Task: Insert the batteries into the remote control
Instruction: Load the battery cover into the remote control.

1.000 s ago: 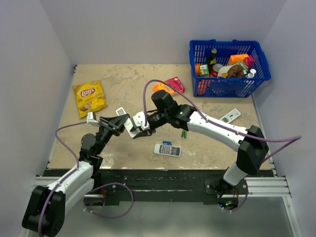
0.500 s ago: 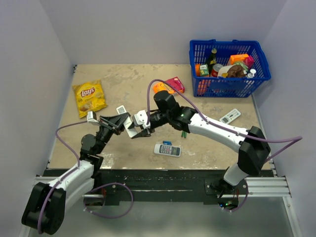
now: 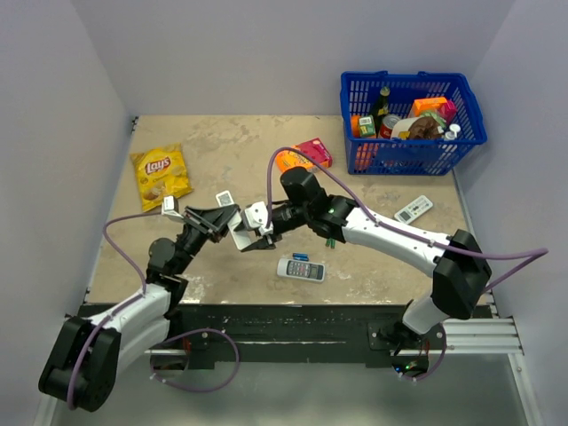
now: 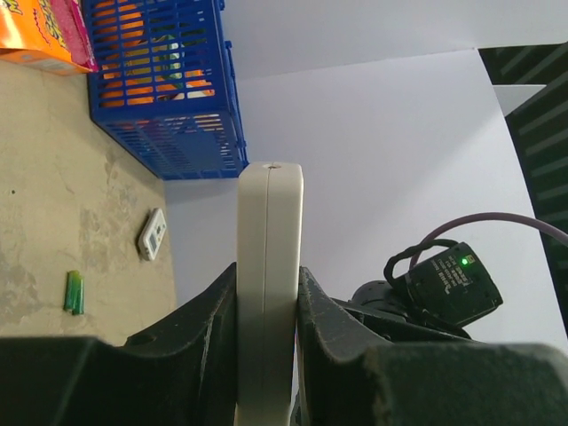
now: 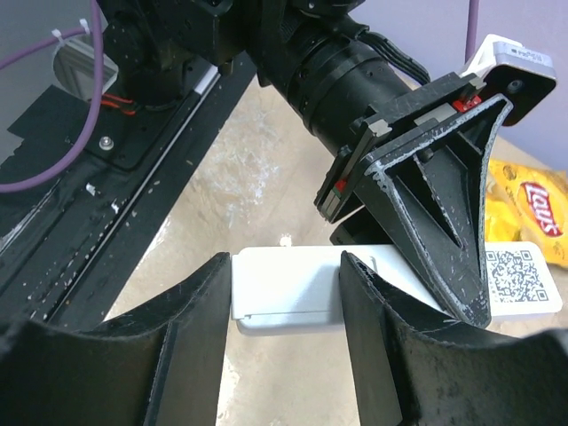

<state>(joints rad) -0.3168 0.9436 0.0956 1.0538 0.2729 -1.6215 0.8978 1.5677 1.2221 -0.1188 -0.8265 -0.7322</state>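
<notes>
My left gripper [image 3: 222, 218] is shut on the slim white remote control [image 3: 238, 227] and holds it above the table, edge-on in the left wrist view [image 4: 269, 266]. In the right wrist view the remote [image 5: 293, 288] lies crosswise, with a QR label at its far end. My right gripper [image 5: 284, 263] is open, and its fingers straddle the remote's near end. I cannot tell whether they touch it. In the top view the right gripper [image 3: 258, 234] is right beside the left one. The green batteries are in view.
A white remote with a display [image 3: 300, 268] and a small blue item [image 3: 300, 256] lie in front. A green pair [image 3: 330, 239] lies under the right arm. A grey-white remote [image 3: 414, 209], blue basket [image 3: 470, 115], chips bag [image 3: 161, 175] and orange and pink boxes [image 3: 302, 155] lie farther back.
Both grippers, with the remote between them, have shifted slightly to the right. The left grip on the remote has held.
</notes>
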